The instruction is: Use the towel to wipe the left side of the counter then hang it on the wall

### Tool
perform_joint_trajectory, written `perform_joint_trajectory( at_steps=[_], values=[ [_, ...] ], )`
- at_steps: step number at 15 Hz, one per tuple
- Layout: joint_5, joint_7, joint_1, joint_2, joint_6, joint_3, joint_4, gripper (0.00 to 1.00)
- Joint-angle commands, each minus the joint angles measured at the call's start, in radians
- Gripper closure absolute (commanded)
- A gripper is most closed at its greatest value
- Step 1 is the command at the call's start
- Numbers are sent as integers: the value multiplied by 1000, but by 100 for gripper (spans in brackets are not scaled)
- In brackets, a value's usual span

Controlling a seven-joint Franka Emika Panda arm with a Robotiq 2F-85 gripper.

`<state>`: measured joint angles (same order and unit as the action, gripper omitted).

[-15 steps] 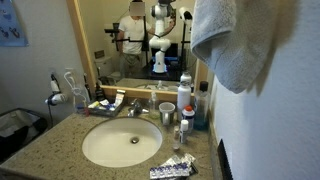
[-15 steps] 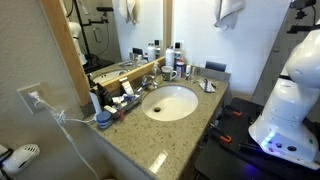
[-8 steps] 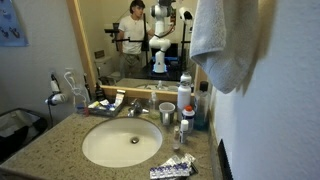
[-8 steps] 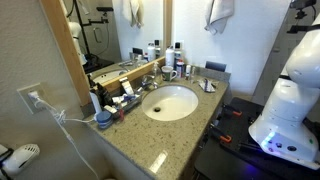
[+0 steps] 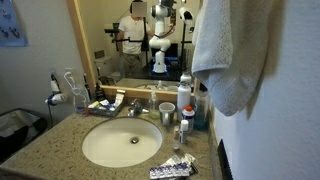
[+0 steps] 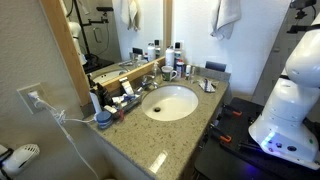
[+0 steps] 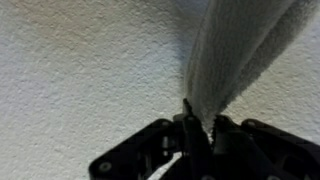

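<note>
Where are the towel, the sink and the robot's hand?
towel (image 5: 225, 55), exterior view, middle of the hanging cloth.
sink (image 5: 105, 148), exterior view, white basin wall.
hand (image 7: 198, 125), wrist view, fingertips pinching the towel.

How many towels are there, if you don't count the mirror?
1. The towel hangs up high against the white wall beside the mirror, pinched in the claw, as the wrist view shows. Others may be hidden out of view.
</note>
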<state>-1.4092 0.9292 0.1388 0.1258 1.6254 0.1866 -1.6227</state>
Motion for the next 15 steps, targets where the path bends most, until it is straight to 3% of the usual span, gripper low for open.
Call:
perform_joint_trajectory(
  at_steps=[1, 15],
  values=[
    [16, 29, 13, 2, 22, 0, 5, 98],
    [56, 20, 22, -67, 68, 7, 138, 98]
  ],
)
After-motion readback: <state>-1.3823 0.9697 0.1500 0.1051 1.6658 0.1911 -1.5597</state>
